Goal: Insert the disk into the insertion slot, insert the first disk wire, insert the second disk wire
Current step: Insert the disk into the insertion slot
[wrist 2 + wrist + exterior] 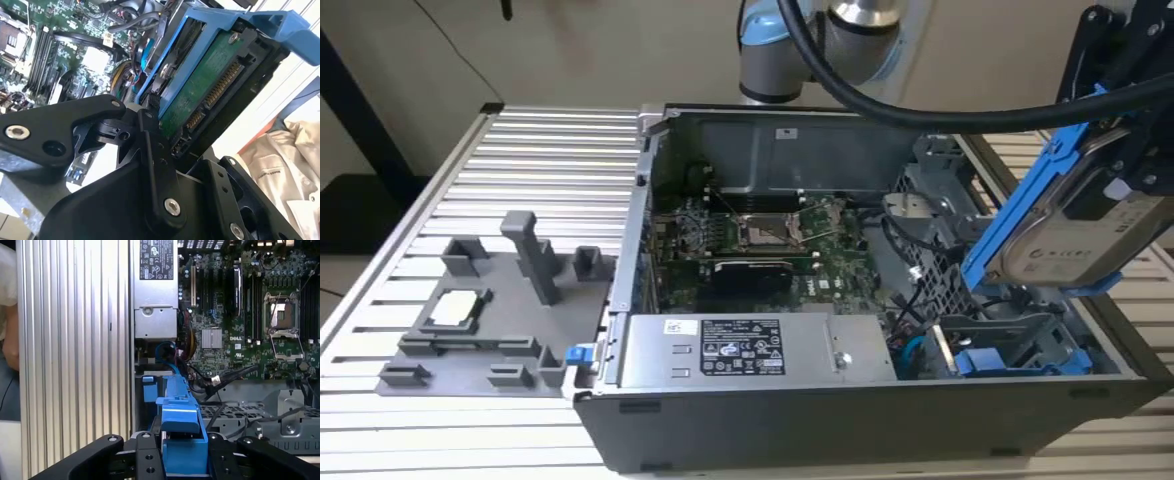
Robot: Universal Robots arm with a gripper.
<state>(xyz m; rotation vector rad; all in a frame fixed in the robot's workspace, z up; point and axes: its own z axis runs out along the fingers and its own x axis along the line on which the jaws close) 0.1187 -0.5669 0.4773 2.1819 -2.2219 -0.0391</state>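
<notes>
Gripper: the gripper [1137, 165] is clenched on the disk [1067, 230], up at the exterior view's right!
Grip: in the first wrist view the black fingers [145, 452] pinch the blue frame [180, 432] from both sides.
Disk: in the air and steeply tilted, white label showing, its low end above the perforated cage [927, 265]. Whether it touches the cage, I can't tell.
Underside: the second wrist view shows the disk's green circuit board [210, 85] with its connector pins.
Slot: the slot [1014, 355], low and grey with blue trim, sits in the computer case [854, 425] below the disk. The disk is not in it yet.
Cable: a blue cable [914, 350] lies between the slot and the power supply [734, 350].
Board: the motherboard [761, 240] lies open in the middle of the case.
Table: the ribbed metal table [520, 150] carries a grey holder tray [480, 320], well apart from the disk.
</notes>
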